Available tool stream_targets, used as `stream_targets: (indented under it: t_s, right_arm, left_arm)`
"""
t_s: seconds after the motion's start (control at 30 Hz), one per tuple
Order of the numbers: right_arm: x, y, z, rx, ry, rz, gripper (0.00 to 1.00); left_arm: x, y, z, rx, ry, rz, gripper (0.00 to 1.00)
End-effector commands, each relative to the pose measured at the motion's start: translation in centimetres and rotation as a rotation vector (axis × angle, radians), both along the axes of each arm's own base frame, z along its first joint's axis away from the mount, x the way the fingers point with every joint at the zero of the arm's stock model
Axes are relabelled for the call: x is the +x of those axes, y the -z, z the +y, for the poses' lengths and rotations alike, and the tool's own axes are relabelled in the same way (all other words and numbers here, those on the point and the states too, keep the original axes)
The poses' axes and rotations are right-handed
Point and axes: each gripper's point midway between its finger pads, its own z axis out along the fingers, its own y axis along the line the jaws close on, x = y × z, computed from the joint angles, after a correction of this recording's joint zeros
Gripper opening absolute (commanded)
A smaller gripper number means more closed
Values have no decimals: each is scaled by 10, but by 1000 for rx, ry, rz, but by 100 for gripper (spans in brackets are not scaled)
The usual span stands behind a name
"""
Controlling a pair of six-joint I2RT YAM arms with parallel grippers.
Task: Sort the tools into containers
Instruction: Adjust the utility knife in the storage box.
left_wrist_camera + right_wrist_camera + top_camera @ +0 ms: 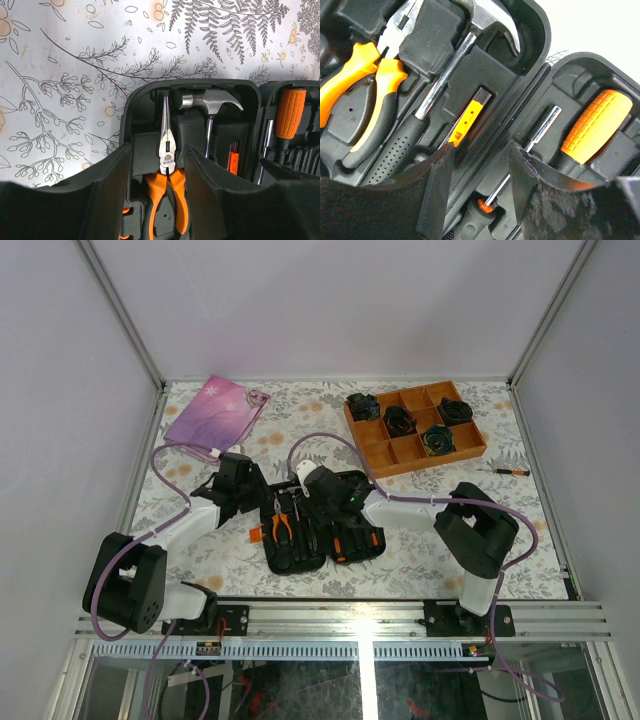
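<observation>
The black tool case (300,558) lies open in front of both arms. Orange-handled pliers (168,159) rest in their moulded slot, beside a hammer (207,102) and an orange-handled screwdriver (290,112). My left gripper (159,150) is open and straddles the pliers, with a gap on its left side. My right gripper (482,152) is open over the case's hinge, holding nothing. Below it show the hammer (445,80), the pliers (375,80), a small orange tool and a thin driver (492,197). One small screwdriver (505,471) lies loose on the table at the right.
A wooden compartment tray (372,449) with black rosette bundles stands at the back right. At the back left lies a pink-purple pouch (213,412). Grey walls close the table in on three sides.
</observation>
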Motion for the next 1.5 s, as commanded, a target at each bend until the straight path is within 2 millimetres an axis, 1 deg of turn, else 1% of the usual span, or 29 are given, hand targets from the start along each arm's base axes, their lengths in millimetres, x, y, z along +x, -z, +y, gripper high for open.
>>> stream_targets:
  t_s: [0.0,0.43,0.63,0.73,1.1,1.3,1.47]
  right_arm:
    - [13,-10,12,34,47,-37,54]
    - [19,-8,15,39,99,-27,54]
    - [21,-8,12,31,118,-34,49]
    - [21,-7,13,32,124,-32,48]
    - [23,-5,16,32,141,-20,48]
    - [25,-1,14,22,177,-11,49]
    - [25,2,14,21,201,3,48]
  left_arm:
    - [-6,7,-4,5,29,9,44]
    - [-6,7,-5,5,32,9,44]
    - [-5,7,-5,4,32,7,44]
    - [-5,6,-6,3,34,7,44]
    - [-6,7,-5,4,34,9,44]
    - [-6,7,-6,3,38,8,44]
    - [-6,5,-7,2,41,6,44]
